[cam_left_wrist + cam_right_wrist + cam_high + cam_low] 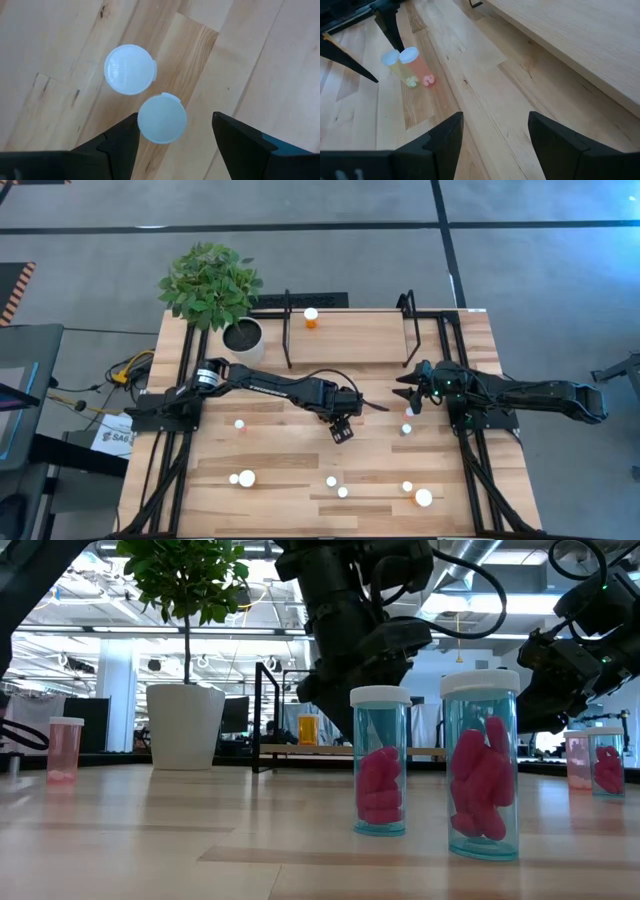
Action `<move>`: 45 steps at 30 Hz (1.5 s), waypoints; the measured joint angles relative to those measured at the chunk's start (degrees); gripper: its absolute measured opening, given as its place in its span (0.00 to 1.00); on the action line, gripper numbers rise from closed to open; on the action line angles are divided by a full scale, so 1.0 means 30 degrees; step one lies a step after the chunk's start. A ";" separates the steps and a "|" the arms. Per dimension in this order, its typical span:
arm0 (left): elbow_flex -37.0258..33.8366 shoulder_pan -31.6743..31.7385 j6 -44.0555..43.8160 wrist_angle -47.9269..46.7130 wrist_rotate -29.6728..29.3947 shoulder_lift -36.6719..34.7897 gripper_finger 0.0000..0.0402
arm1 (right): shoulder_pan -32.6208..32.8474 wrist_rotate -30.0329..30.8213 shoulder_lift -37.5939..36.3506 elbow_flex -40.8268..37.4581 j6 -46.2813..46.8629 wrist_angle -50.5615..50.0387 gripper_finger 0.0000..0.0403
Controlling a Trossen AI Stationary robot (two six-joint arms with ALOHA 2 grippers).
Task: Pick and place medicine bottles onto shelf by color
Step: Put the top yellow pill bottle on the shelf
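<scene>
partial letters "sa" on white paper (pixel 113 438) beside table

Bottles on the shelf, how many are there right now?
1. A single orange bottle with a white cap stands on the shelf, near its left end. The overhead view shows the whole board, so none seems hidden.

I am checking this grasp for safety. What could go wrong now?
The left gripper is open over two caps that nearly touch. Closing could knock the second bottle over or pinch both. The right gripper, open and empty, waits beside the shelf; the arms could meet mid-table.
</scene>
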 joint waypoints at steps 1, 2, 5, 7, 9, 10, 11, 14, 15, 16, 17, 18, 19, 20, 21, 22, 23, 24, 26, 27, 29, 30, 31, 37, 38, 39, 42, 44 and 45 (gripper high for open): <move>0.0000 0.0000 0.0004 0.0000 -0.0003 0.0000 0.58 | 0.0000 0.0000 0.0003 0.0000 0.0000 -0.0006 0.62; 0.0000 0.0000 0.0000 0.0000 -0.0010 0.0000 0.58 | -0.0002 -0.0002 -0.0004 0.0000 0.0000 0.0002 0.62; 0.0000 0.0000 0.0007 0.0000 -0.0047 0.0000 0.58 | -0.0003 -0.0001 0.0000 -0.0003 -0.0003 0.0002 0.62; 0.0000 0.0000 0.0015 -0.0003 -0.0068 0.0000 0.56 | 0.0000 -0.0004 -0.0004 0.0000 0.0000 0.0002 0.62; 0.0000 -0.0002 0.0022 -0.0007 -0.0149 0.0000 0.53 | 0.0000 0.0003 -0.0004 0.0000 0.0000 0.0002 0.62; 0.0000 -0.0005 0.0036 -0.0007 -0.0149 0.0000 0.51 | -0.0007 0.0003 0.0003 0.0000 0.0000 0.0002 0.62; 0.0000 0.0000 0.0114 -0.0007 -0.0156 0.0000 0.49 | -0.0004 0.0000 -0.0002 0.0000 0.0000 0.0002 0.62; 0.0000 0.0000 0.0146 -0.0007 -0.0156 0.0000 0.44 | -0.0001 0.0000 0.0000 -0.0003 0.0000 0.0002 0.62; 0.0000 0.0000 0.0146 -0.0007 -0.0156 0.0000 0.43 | -0.0006 -0.0001 0.0003 0.0000 0.0000 0.0006 0.62; 0.0000 0.0000 0.0146 -0.0007 -0.0156 0.0000 0.42 | -0.0006 -0.0003 -0.0003 0.0000 0.0000 0.0009 0.62; 0.0000 0.0000 0.0153 -0.0007 -0.0156 0.0000 0.41 | -0.0007 -0.0003 -0.0004 0.0000 0.0000 0.0009 0.62; 0.0000 0.0000 0.0153 -0.0007 -0.0160 0.0000 0.40 | -0.0007 -0.0003 -0.0004 0.0000 0.0000 0.0002 0.62; 0.0000 0.0000 0.0153 -0.0007 -0.0156 0.0000 0.39 | 0.0000 -0.0003 0.0000 -0.0003 0.0000 0.0009 0.62; 0.0000 0.0039 0.0159 -0.0007 -0.0163 0.0000 0.38 | -0.0002 -0.0002 -0.0002 0.0000 0.0000 0.0009 0.62; 0.0000 0.0059 0.0159 -0.0007 -0.0158 0.0000 0.37 | -0.0002 0.0002 -0.0001 0.0000 0.0000 0.0009 0.62; 0.0000 0.0070 0.0160 -0.0007 -0.0144 0.0000 0.36 | -0.0002 0.0002 -0.0002 0.0000 0.0000 0.0009 0.62; 0.0000 0.0096 0.0165 -0.0007 -0.0141 0.0000 0.35 | 0.0000 0.0003 -0.0002 0.0000 0.0000 0.0004 0.62; 0.0000 0.0122 0.0168 -0.0007 -0.0131 0.0000 0.35 | -0.0001 0.0003 0.0003 0.0000 0.0000 0.0009 0.62; 0.0000 0.0160 0.0205 -0.0007 -0.0134 0.0000 0.33 | -0.0006 0.0002 -0.0001 -0.0006 0.0000 0.0009 0.62; 0.0000 0.0160 0.0282 -0.0007 -0.0134 0.0000 0.32 | -0.0004 0.0000 0.0000 -0.0004 0.0000 0.0009 0.62; 0.0000 0.0168 0.0345 -0.0007 -0.0141 0.0000 0.30 | -0.0005 0.0003 -0.0002 -0.0002 0.0000 0.0009 0.62; 0.0000 0.0168 0.0367 -0.0012 -0.0134 0.0000 0.30 | -0.0003 -0.0004 0.0003 -0.0006 0.0000 0.0009 0.62; 0.0000 0.0160 0.0437 -0.0007 -0.0129 0.0000 0.29 | -0.0007 0.0003 -0.0004 0.0000 0.0000 0.0009 0.62; 0.0007 0.0160 0.0589 -0.0015 0.0268 0.0000 0.25 | -0.0002 -0.0002 0.0002 -0.0003 0.0000 0.0009 0.62; 0.0007 0.0160 0.0641 -0.0015 0.0362 0.0000 0.25 | -0.0005 0.0001 0.0003 -0.0007 0.0000 0.0009 0.62; 0.0007 0.0160 0.0656 -0.0015 0.0474 0.0000 0.25 | -0.0006 -0.0004 0.0000 -0.0007 0.0000 0.0009 0.62; 0.0080 0.0168 0.0754 -0.0192 0.0943 -0.0019 0.25 | 0.0000 0.0000 0.0003 -0.0007 0.0000 0.0009 0.62; 0.0261 0.0160 0.1033 -0.0575 0.1198 -0.0043 0.25 | -0.0003 -0.0001 -0.0001 -0.0007 0.0000 0.0009 0.62; 0.0443 0.0160 0.1150 -0.0738 0.1229 -0.0051 0.25 | -0.0002 0.0002 0.0000 -0.0007 0.0000 0.0009 0.62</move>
